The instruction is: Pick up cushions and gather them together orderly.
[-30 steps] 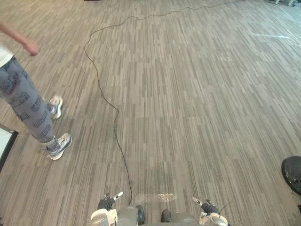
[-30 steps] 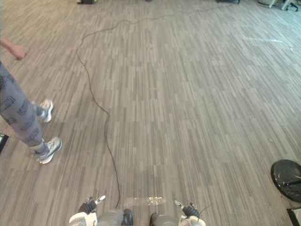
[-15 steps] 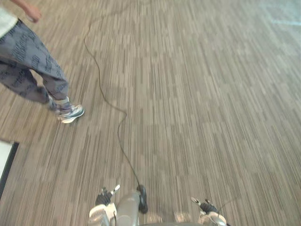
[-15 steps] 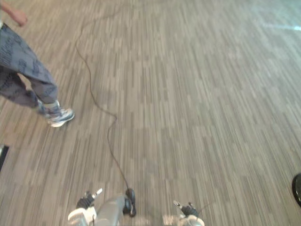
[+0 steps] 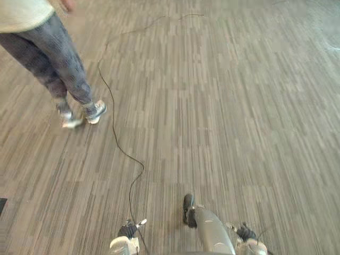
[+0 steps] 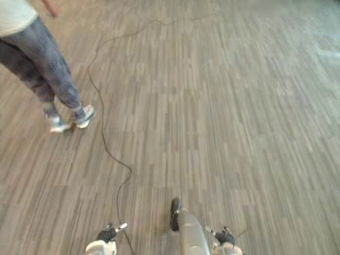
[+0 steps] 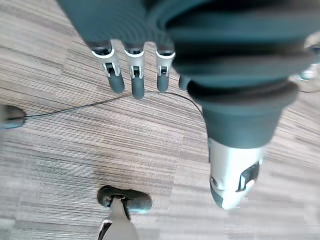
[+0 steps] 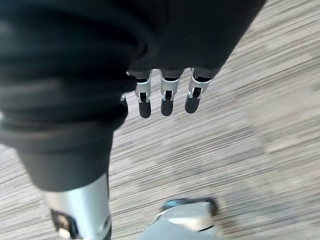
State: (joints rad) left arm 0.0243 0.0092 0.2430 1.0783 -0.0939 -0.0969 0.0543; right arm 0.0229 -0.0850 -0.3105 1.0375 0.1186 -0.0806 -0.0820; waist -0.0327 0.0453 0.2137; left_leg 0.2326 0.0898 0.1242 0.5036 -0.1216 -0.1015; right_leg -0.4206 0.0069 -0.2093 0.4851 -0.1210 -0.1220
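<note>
My left hand (image 7: pixel 136 80) hangs low at my side above the striped grey carpet floor (image 5: pixel 223 106), fingers straight and thumb apart, holding nothing. My right hand (image 8: pixel 167 98) hangs the same way on the other side, fingers straight and empty. Both hands also peek in at the bottom of the head views, the left hand (image 5: pixel 128 230) and the right hand (image 5: pixel 246 232).
A person (image 5: pixel 53 58) in patterned grey trousers and light sneakers (image 5: pixel 95 111) steps across the floor at the upper left. A dark corner of some flat object (image 5: pixel 1 204) shows at the left edge. Open carpet stretches ahead and to the right.
The camera has shifted as I walk. The person has stepped from the left side toward the upper left. The black round object at the right edge has left the picture.
</note>
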